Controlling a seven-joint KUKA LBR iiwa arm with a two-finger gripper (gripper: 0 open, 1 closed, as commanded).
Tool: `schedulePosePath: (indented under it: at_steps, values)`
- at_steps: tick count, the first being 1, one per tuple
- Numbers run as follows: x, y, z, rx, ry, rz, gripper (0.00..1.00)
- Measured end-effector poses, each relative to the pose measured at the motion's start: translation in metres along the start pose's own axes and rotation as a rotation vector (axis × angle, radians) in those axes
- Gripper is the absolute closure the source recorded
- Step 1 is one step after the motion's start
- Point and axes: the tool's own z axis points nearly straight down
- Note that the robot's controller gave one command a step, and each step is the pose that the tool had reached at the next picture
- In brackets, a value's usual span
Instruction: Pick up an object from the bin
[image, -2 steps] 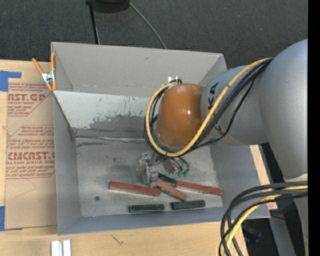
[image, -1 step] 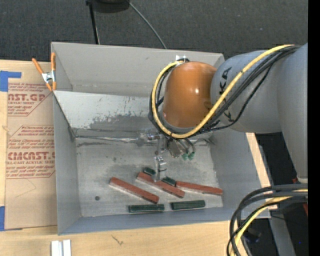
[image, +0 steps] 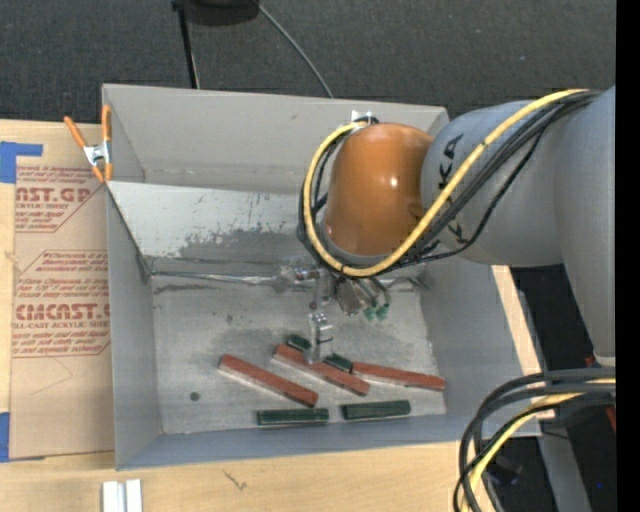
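My gripper (image: 321, 338) hangs below the orange wrist cover, low over the middle of the bin floor. Its tip is right above a red-brown flat stick (image: 322, 370) that lies slanted there, with a dark green bar along its back side. One end of that green bar shows just left of the tip. I cannot see whether anything is in the gripper.
A longer red-brown stick (image: 267, 380) lies to the left and another (image: 402, 377) to the right. Two dark green bars (image: 291, 417) (image: 375, 409) rest along the bin's near wall. The arm and its yellow cables cover the bin's right back part.
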Motion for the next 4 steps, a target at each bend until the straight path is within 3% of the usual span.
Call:
schedulePosePath:
  at_steps: [1, 2, 3, 4]
  values:
    - [0.025, 0.002, 0.084, -0.001, 0.004, -0.028, 1.00]
    - [0.024, 0.002, 0.084, -0.001, -0.002, -0.028, 0.00]
    - [0.024, 0.002, 0.084, -0.001, -0.001, -0.027, 0.00]
    - [0.052, -0.098, 0.080, 0.000, 0.001, 0.026, 1.00]
